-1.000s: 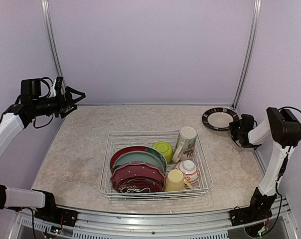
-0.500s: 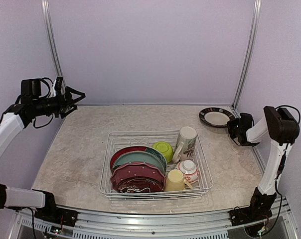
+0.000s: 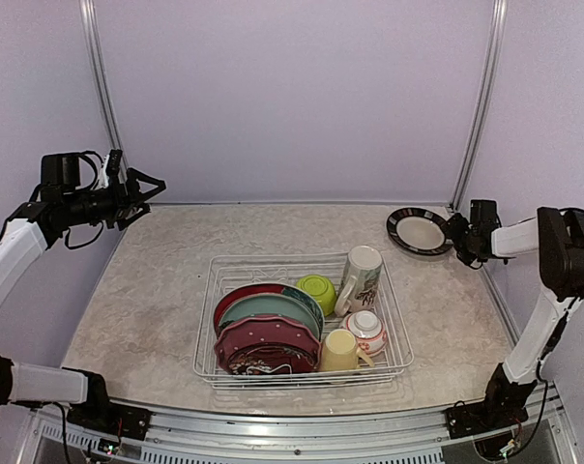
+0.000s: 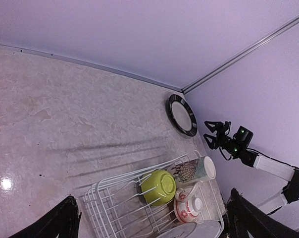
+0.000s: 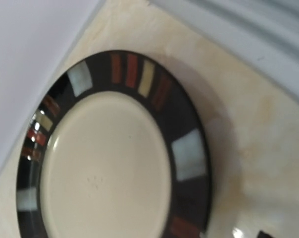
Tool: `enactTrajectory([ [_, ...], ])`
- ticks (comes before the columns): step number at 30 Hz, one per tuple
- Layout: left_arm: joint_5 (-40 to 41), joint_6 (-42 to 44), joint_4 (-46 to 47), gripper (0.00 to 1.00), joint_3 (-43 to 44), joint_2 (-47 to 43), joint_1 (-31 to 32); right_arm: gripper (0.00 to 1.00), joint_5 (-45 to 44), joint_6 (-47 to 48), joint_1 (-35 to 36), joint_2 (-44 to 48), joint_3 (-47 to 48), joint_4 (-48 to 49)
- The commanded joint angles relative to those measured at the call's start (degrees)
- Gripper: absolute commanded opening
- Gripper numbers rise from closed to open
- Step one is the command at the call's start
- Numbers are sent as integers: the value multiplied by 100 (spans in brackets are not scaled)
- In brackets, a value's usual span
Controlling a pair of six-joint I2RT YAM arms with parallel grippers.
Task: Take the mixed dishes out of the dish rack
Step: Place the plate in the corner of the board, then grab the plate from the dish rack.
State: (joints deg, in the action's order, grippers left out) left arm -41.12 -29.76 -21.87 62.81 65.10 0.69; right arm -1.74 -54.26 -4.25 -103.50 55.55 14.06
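The dish rack (image 3: 400, 340) stands mid-table. In it are several plates on edge (image 3: 268, 329), a lime-green bowl (image 3: 316, 290), a tall cream printed mug (image 3: 362, 277), a small white-and-red bowl (image 3: 367, 332) and a pale yellow mug (image 3: 339, 351). A black-rimmed plate (image 3: 420, 231) lies flat on the table in the far right corner, and it fills the right wrist view (image 5: 105, 163). My right gripper (image 3: 459, 235) is open just to the right of that plate's rim, holding nothing. My left gripper (image 3: 143, 194) hangs open, high above the table's far left.
The back wall and right wall meet close behind the black-rimmed plate (image 4: 182, 115). A metal post (image 3: 476, 106) rises in that corner. In the left wrist view the rack (image 4: 102, 208) is below, with the green bowl (image 4: 160, 187) and mug (image 4: 194, 170).
My right gripper opened and let go of the black-rimmed plate, which now lies flat in the far right corner. The right arm moved up a little. The left arm stayed still.
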Motion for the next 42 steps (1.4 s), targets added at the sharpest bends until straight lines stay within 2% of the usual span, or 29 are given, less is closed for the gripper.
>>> enactTrajectory([
  [1,42,58,43,99,4,-91,-26,93,-443,1149,0,687,81,-1642],
  [4,35,34,48,99,-1,-133,-28,95,-624,1458,171,1120,39,-2402],
  [8,56,23,71,99,-23,-149,-29,98,-779,2001,736,1574,91,-3018],
  [12,164,75,5,99,-6,-147,107,97,-255,2774,1321,1848,150,-3023],
  [16,222,104,-64,99,24,-132,322,95,-302,3438,2100,2287,281,-3138],
  [22,-15,-8,-145,99,135,-109,599,99,-299,3457,2458,2891,487,-3627],
  [25,86,24,-64,99,54,-195,702,100,-197,3491,2679,2822,863,-4027],
  [28,234,11,-187,99,103,-134,666,100,151,3802,3388,2701,1217,-3909],
  [32,61,-121,-238,99,169,-5,674,99,1139,4552,4366,2318,1660,-3532],
  [37,210,-41,-235,99,124,-99,875,100,1270,5259,5265,1596,2371,-4045],
  [42,171,-27,-119,99,53,-51,985,100,1716,5621,5522,1460,2593,-4213],
])
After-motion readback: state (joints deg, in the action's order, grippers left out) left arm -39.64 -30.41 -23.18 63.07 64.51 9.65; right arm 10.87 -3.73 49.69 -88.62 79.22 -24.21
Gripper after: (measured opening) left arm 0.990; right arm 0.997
